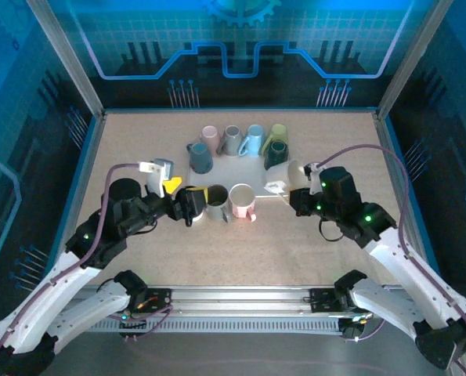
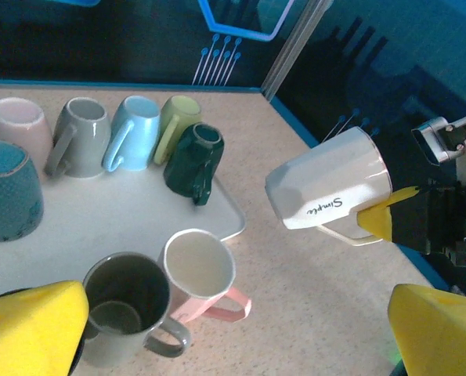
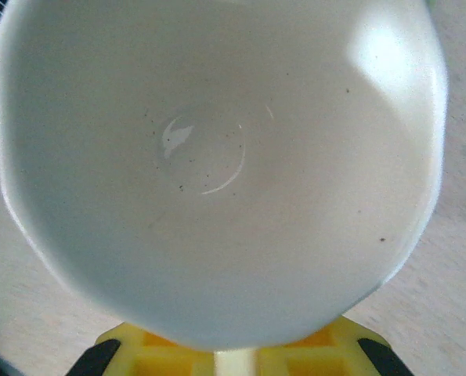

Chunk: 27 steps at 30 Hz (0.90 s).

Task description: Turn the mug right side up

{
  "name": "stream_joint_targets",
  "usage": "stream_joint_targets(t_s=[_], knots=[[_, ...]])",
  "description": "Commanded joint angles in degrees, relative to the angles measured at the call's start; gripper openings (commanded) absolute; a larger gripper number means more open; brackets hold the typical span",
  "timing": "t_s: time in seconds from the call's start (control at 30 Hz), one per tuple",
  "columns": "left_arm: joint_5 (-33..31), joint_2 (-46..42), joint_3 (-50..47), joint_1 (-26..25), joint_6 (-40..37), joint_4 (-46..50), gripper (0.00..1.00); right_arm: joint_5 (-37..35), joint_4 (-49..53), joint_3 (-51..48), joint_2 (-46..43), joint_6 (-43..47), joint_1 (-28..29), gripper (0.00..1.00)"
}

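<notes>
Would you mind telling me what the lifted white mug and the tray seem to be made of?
White mug: probably glazed ceramic; glossy, with bright highlights inside. Tray: smooth, matte white, likely plastic, though painted metal is possible.

A robot lab cell.
I see aluminium posts [image 1: 66, 55], blue circuit-print wall panels [image 1: 240, 39] and a speckled worktable [image 1: 334, 145] boxed in.

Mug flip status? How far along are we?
Done: the grey mug and pink mug stand upright nearest the arms. In hand: the right hand grips the white mug, tipped on its side, not yet upright. The left hand is open beside the grey mug. Left: stand it upright; the back-row mugs look inverted.
</notes>
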<state>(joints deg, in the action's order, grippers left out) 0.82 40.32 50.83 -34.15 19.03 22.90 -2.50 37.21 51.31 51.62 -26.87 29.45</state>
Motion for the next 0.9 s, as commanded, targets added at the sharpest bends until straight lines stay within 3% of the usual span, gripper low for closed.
stream_joint_targets(t_s=[0.0,0.23,0.87], knots=[[-0.82,0.8,-1.41,-0.33,-2.33,0.29,0.99,-6.74,6.85,3.8,3.4,7.27,2.38,0.0],[-0.25,1.08,-1.41,-0.28,-1.63,-0.13,0.99,-17.59,10.21,7.48,15.07,9.93,10.05,0.0],[1.73,0.26,-2.05,-0.3,-0.04,-0.31,0.99,-20.15,5.27,8.34,28.09,7.45,13.26,0.01]])
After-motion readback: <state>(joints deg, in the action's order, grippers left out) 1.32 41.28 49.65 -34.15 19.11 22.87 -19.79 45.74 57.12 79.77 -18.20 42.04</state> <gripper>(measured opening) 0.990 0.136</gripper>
